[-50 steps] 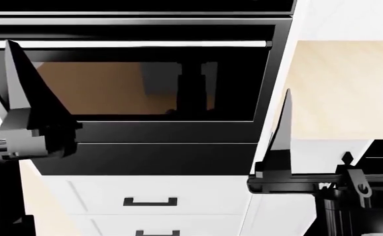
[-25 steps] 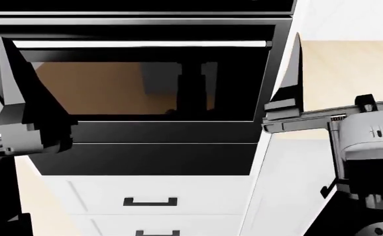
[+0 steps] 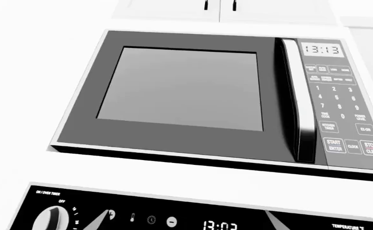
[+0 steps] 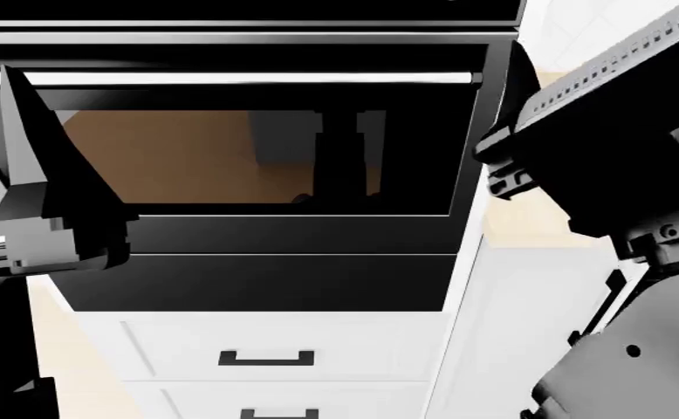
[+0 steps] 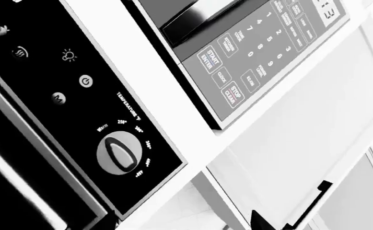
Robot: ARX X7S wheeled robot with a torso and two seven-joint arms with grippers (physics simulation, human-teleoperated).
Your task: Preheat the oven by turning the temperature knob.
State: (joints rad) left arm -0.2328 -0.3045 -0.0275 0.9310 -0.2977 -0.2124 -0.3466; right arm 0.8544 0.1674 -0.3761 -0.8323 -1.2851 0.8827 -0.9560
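Gripping the temperature knob (image 5: 119, 154) across its raised, rigid ridge suits the oven (image 4: 258, 175); neither gripper's jaw state is discernible.

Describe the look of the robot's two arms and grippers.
The left gripper is dark grey to black, with a long, tapering, pointed finger on a blocky faceted base. The right arm is bulky and black, with a dotted pale strip along its edge and grey lower housings with small screws.

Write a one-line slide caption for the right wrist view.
Oven control panel with its temperature knob beside the microwave keypad.
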